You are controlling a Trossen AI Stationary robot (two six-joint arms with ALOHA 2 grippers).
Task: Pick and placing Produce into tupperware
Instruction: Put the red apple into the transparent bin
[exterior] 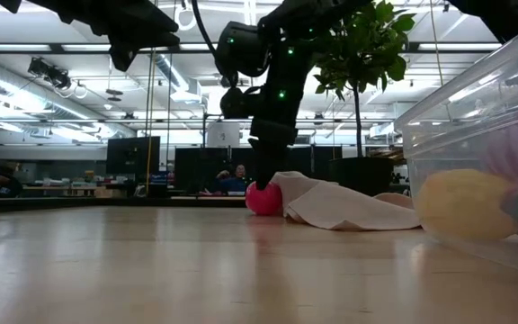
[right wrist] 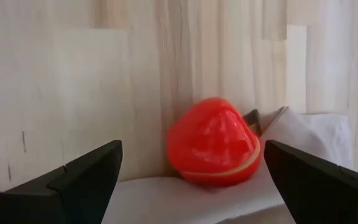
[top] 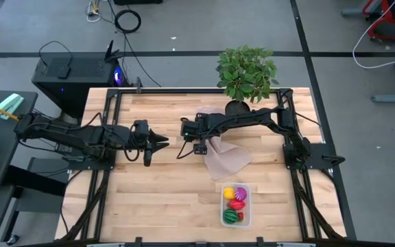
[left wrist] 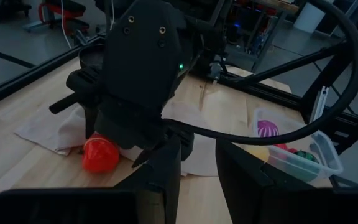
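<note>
**Right gripper poised over the last red toy beside the cloth**

The red produce [right wrist: 215, 149] lies on the desk [top: 163, 199] at the edge of the beige cloth [top: 226, 159], touching its hem, well apart from the tupperware [top: 246, 218]. It looks like a glossy, rounded toy, bright red with a paler seam running around its lower part, so probably hollow plastic in two halves: light, stiff and slippery rather than fragile. My judgement is that it would roll or squirt sideways if pinched off-centre, so the hold should be across its widest part, fingers on either side of the seam line, taking care not to catch the cloth.

The right gripper [right wrist: 191, 171] hangs directly above the toy with its fingers spread wide, one on each side and neither touching it. The left gripper [top: 158, 142] waits over the desk, on the far side of the right gripper from the cloth; its fingers are nearly closed, a narrow gap between them, holding nothing.

The tupperware, clear with rounded corners, already holds a yellow piece [top: 229, 193], a purple-magenta one [top: 241, 193], a red one [top: 236, 204] and a striped green one [top: 232, 216]. A potted plant [top: 247, 72] stands beyond the cloth.
</note>
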